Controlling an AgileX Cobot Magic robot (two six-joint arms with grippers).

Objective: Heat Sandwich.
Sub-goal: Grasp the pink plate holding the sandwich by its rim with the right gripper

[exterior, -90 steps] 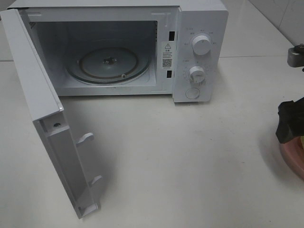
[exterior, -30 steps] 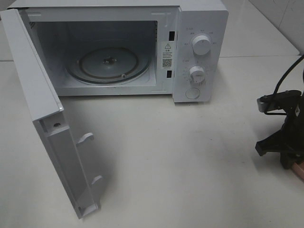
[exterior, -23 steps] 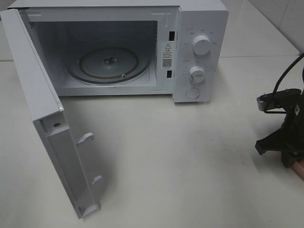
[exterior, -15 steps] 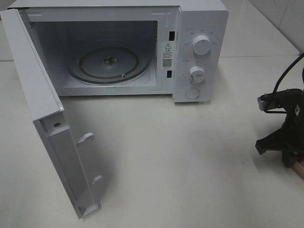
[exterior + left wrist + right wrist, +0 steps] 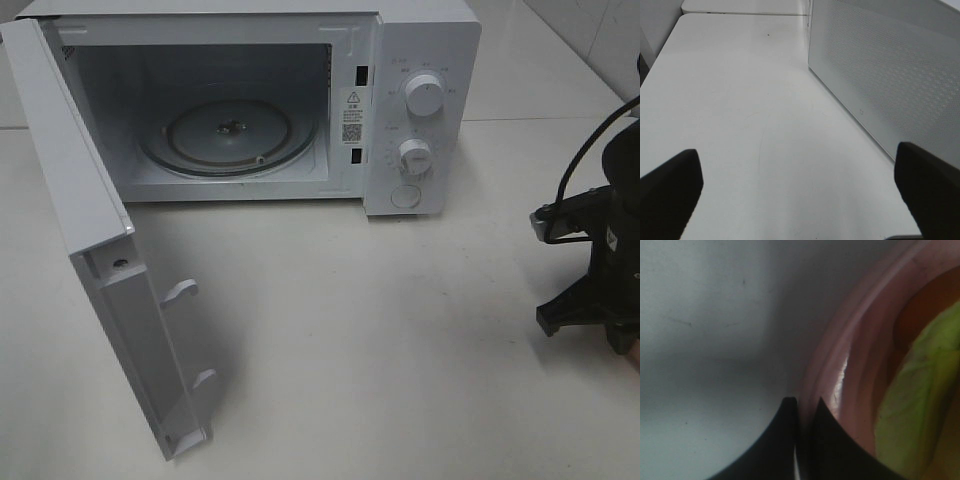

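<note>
The sandwich (image 5: pixel 920 410) lies on a round pink plate (image 5: pixel 850 365); only its green leaf, orange-red filling and a tan edge show, close up in the right wrist view. My right gripper (image 5: pixel 801 440) is shut, its two black fingertips pinched together at the plate's rim. From the high camera that gripper (image 5: pixel 612 330) sits low at the table's far right edge, and it hides the sandwich and most of the plate. My left gripper (image 5: pixel 800 200) is open and empty over bare table beside the microwave's side wall (image 5: pixel 890 80).
The white microwave (image 5: pixel 420 100) stands at the back with its door (image 5: pixel 90 250) swung wide open toward the front left. Its glass turntable (image 5: pixel 228 135) is bare. A black cable (image 5: pixel 590 150) loops above my right arm.
My right gripper's jaws have closed the last bit at the plate's rim. The right arm has shifted slightly and now covers part of the pink sliver of plate seen before. The left arm is unchanged.
</note>
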